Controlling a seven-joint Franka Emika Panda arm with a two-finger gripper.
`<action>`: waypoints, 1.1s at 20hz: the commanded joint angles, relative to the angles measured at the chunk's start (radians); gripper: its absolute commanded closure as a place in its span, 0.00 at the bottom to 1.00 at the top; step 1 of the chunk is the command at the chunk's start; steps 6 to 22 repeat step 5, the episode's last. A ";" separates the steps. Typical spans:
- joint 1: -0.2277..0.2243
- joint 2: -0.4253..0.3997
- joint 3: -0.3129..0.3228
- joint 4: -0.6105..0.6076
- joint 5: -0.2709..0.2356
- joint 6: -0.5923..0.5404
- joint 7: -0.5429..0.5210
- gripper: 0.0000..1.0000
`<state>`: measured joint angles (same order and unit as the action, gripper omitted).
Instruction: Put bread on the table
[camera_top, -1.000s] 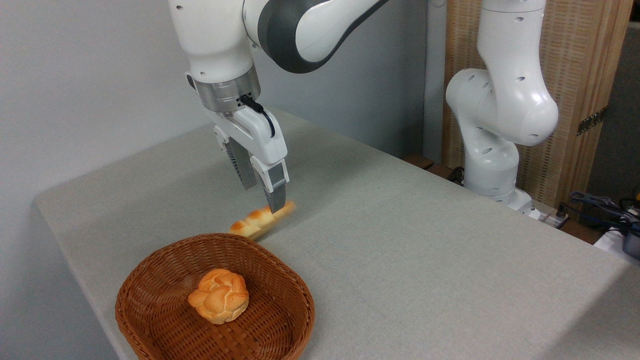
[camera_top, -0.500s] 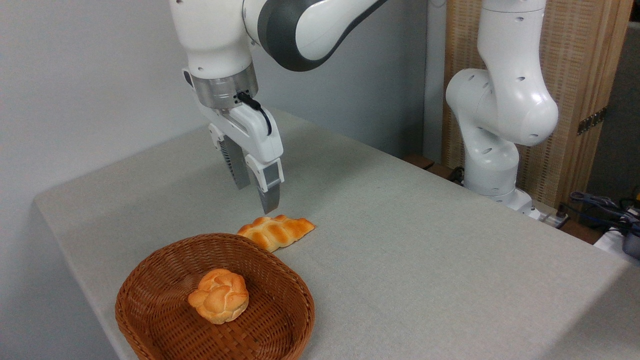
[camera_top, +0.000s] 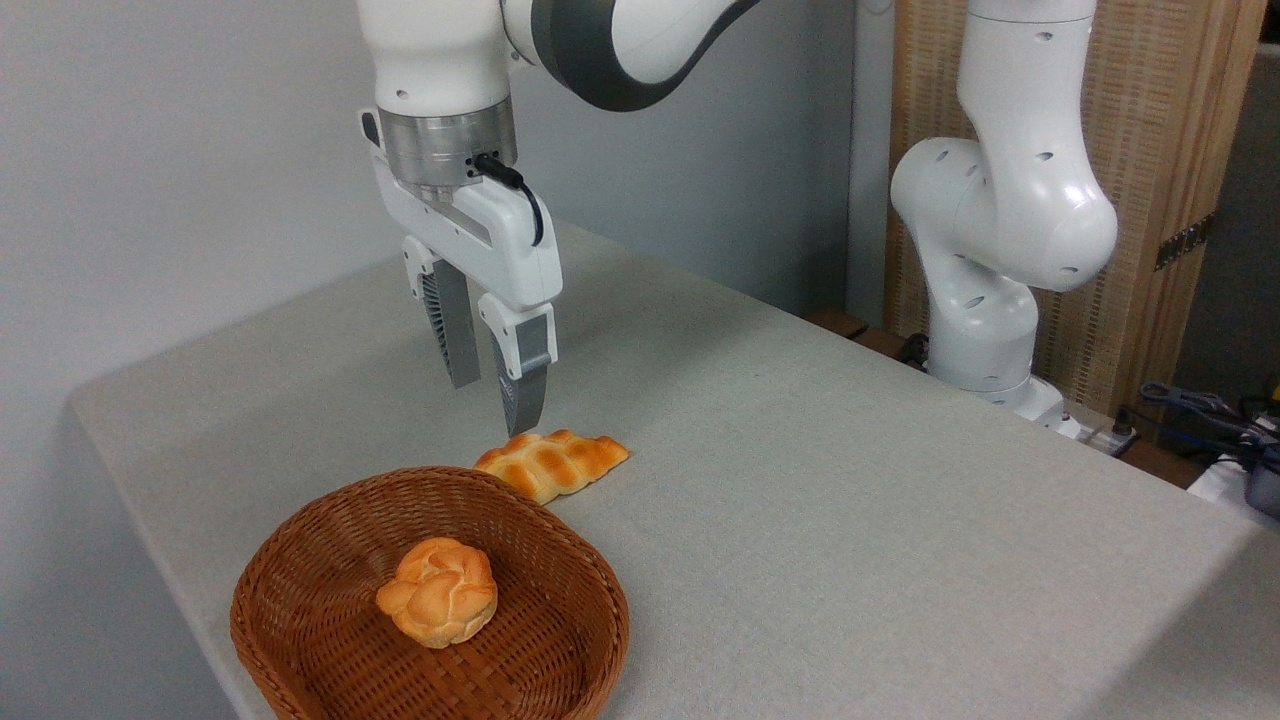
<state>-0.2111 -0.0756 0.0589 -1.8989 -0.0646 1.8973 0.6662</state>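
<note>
Golden braided bread (camera_top: 553, 464) lies flat on your surface (camera_top: 850, 480), just behind the basket (camera_top: 300, 610) rim, long axis left-right. Your jaws (camera_top: 495, 392) hang directly above its left half, fully open, empty.

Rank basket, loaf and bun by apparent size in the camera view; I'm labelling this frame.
1. Basket
2. Loaf
3. Bun

The bun sits nearer the camera, so loaf versus bun is less sure.
</note>
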 joint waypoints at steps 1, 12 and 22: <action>-0.005 -0.009 0.012 0.000 0.011 0.008 0.006 0.00; -0.004 -0.003 0.013 0.021 0.014 0.009 -0.002 0.00; -0.004 -0.003 0.013 0.021 0.014 0.009 -0.002 0.00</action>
